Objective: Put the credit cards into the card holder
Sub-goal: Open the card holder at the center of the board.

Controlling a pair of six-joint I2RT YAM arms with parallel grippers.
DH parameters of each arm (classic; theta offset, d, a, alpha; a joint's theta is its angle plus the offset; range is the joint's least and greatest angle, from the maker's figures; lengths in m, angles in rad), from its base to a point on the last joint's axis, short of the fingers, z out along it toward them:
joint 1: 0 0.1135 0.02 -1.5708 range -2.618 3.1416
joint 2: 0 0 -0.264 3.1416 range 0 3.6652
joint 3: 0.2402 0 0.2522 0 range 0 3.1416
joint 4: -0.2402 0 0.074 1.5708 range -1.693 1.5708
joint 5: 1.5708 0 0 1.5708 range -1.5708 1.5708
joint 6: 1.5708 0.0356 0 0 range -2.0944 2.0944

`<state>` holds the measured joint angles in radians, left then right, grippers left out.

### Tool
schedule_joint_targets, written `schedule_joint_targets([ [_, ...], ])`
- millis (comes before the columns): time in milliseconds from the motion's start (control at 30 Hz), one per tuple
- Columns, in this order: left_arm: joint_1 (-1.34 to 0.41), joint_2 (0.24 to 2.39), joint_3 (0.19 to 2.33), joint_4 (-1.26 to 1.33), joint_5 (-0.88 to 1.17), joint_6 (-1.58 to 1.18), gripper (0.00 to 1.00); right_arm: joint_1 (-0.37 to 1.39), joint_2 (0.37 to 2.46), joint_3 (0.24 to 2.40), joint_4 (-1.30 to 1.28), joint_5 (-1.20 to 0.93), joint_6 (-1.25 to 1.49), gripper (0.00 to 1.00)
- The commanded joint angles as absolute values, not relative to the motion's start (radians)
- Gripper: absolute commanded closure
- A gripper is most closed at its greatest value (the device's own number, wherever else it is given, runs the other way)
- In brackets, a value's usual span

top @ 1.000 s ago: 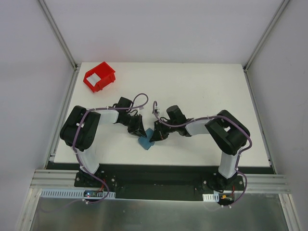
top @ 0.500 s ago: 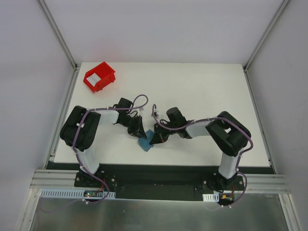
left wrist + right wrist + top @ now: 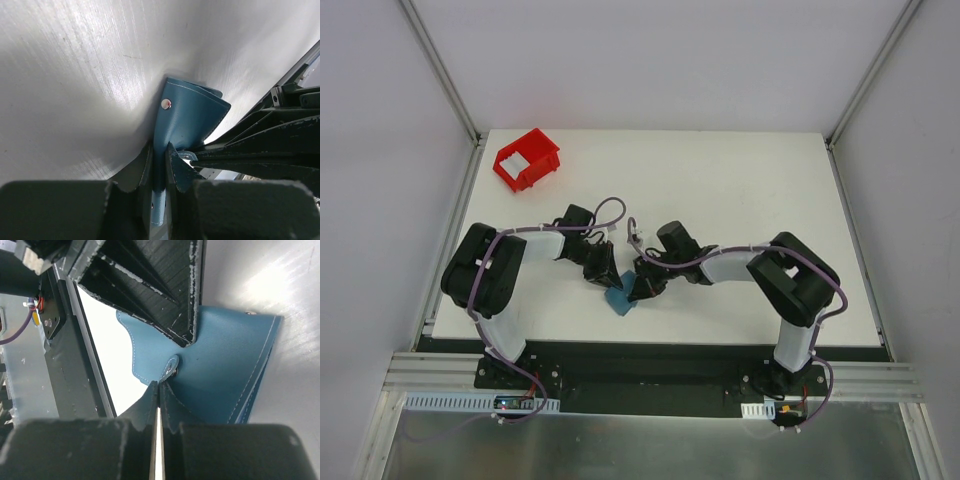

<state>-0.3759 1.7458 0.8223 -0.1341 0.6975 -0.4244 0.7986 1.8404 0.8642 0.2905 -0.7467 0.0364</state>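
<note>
We see our left gripper (image 3: 159,152) clamped on one flap of the small teal-blue folding card holder (image 3: 192,112), which sits lower centre in the top view. Our right gripper (image 3: 159,389) is pinched fully closed, with its tips right at the holder. A white card (image 3: 515,160) lies in the red plastic bin (image 3: 542,158) at upper left.

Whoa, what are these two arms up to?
Both are on a small blue wallet between them. The left gripper pinches one flap. The right gripper is shut on the wallet's small blue strap, its tips at the wallet. A white piece lies in the red bin.
</note>
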Motion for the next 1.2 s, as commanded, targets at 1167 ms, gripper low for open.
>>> schedule_joint_targets([
  [1167,-0.357,1.540,0.640,0.064,0.394,-0.638,1.00,0.807,1.510,0.787,0.055,-0.530,0.178,0.70],
])
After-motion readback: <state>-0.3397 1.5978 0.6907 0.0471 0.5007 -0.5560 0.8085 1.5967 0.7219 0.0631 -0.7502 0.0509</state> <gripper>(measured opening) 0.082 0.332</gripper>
